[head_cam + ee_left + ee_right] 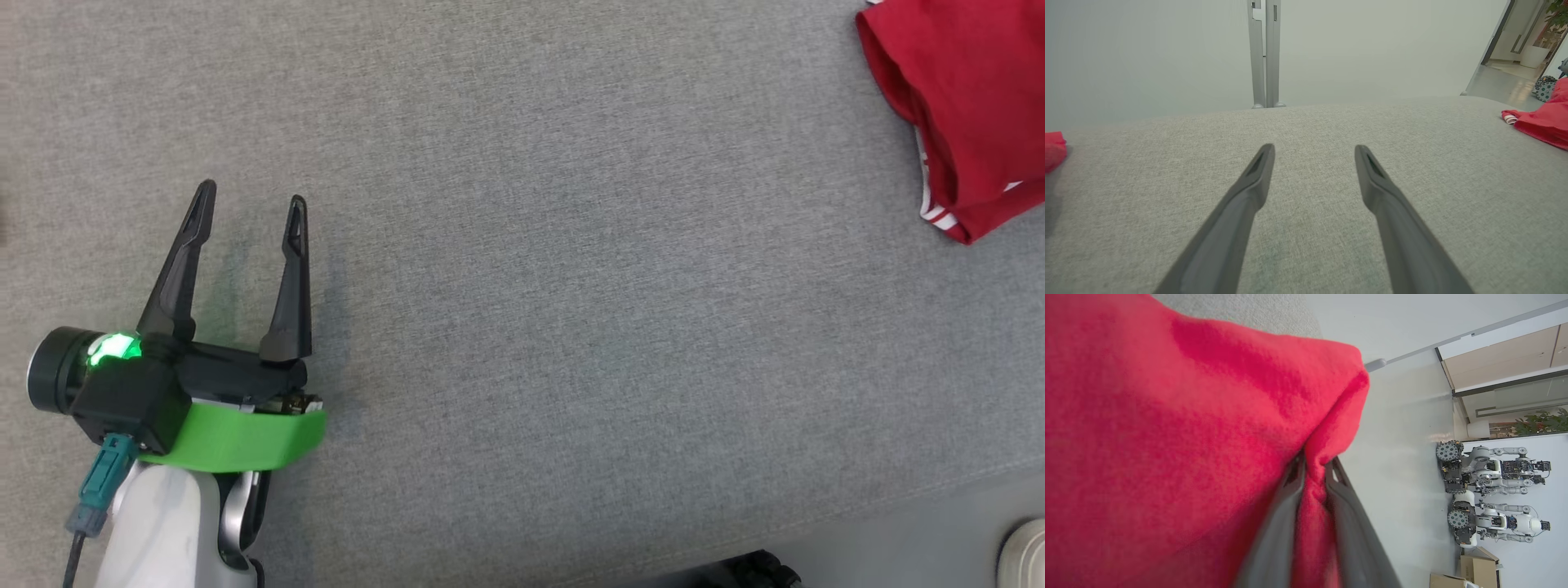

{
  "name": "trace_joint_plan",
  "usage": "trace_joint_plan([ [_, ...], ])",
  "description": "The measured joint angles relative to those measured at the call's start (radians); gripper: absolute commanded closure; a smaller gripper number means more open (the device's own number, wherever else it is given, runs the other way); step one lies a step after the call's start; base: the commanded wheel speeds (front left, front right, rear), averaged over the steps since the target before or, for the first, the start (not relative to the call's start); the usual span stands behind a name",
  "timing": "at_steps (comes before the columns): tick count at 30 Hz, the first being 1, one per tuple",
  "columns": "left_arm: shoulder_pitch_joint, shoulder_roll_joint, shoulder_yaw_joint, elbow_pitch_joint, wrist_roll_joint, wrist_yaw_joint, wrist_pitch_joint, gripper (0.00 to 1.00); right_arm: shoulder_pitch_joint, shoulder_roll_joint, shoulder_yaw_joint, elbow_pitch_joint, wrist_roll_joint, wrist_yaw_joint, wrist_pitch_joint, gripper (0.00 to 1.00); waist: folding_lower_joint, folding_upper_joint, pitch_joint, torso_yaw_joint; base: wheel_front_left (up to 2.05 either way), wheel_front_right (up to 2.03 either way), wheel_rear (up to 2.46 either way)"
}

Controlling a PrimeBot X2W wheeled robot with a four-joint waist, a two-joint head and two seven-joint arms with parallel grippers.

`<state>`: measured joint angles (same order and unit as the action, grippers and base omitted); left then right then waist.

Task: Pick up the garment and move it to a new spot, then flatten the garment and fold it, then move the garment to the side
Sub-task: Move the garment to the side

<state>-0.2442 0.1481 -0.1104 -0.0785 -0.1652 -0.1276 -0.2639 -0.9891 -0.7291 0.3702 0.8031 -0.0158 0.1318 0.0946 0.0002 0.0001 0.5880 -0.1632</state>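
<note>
While my right end effector [1315, 462] pinches red garment [1167, 437], left end effector [253, 193] spread above grey surface [571, 286]; parked robots [1488, 498] beyond.

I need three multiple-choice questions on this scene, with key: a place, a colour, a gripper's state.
1. In the head view, where is the red fabric garment on the grey fabric surface?
A. upper right corner
B. centre
C. lower left

2. What colour is the plastic band behind the left gripper?
A. blue
B. yellow
C. green

3. How is the right gripper?
A. open, empty
B. shut on the garment
C. open around the garment

1 A: it lies at the top right edge.
2 C: the band is bright green.
3 B: the right wrist view shows red cloth pinched between the fingers.
</note>
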Motion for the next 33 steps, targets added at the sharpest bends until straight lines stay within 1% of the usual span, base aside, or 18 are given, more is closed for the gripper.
trace_joint_plan([
  [6,0.000,-0.017,0.012,0.007,-0.003,0.000,0.000,0.00,0.026,0.042,-0.119,0.032,-0.008,0.000,-0.017,0.00,-0.0001,0.0000,-0.016,0.025,0.00,0.00,0.00],
  [10,0.016,-0.039,0.022,0.026,-0.009,0.000,0.000,0.00,0.105,0.088,-0.229,0.022,0.009,0.000,-0.084,0.00,-0.0001,0.0000,-0.061,0.032,0.00,0.00,0.00],
  [13,0.046,-0.052,0.041,0.052,-0.018,0.000,0.000,0.00,0.170,0.153,-0.314,-0.022,0.054,0.000,-0.167,0.00,-0.0002,0.0000,-0.108,0.034,0.00,0.00,0.00],
  [16,0.076,-0.067,0.059,0.077,-0.020,0.000,0.000,0.00,0.252,0.238,-0.392,-0.079,0.152,0.000,-0.244,0.00,-0.0002,0.0000,-0.163,0.036,0.00,0.00,0.00],
  [19,0.113,-0.077,0.083,0.090,-0.026,0.005,0.000,0.00,0.355,0.320,-0.397,-0.193,0.250,0.000,-0.298,0.00,-0.0003,0.0000,-0.227,0.039,0.00,0.00,0.00],
  [22,0.162,-0.087,0.100,0.110,-0.027,0.014,0.000,0.00,0.461,0.354,-0.350,-0.323,0.250,0.000,-0.318,0.00,-0.0003,0.0000,-0.289,0.042,0.00,0.00,0.00],
  [25,0.199,-0.092,0.121,0.113,-0.034,0.026,0.000,0.00,0.560,0.418,-0.326,-0.421,0.259,0.000,-0.329,0.00,-0.0003,-0.0001,-0.350,0.045,0.00,0.00,0.00],
  [29,0.241,-0.096,0.132,0.116,-0.045,0.035,0.000,0.00,0.662,0.469,-0.306,-0.505,0.258,0.000,-0.334,0.00,-0.0003,0.0000,-0.429,0.051,0.00,0.00,0.00],
  [33,0.272,-0.097,0.131,0.129,-0.064,0.045,0.000,0.00,0.748,0.514,-0.308,-0.542,0.249,0.000,-0.336,0.00,-0.0003,0.0000,-0.493,0.063,0.00,0.00,0.00],
])
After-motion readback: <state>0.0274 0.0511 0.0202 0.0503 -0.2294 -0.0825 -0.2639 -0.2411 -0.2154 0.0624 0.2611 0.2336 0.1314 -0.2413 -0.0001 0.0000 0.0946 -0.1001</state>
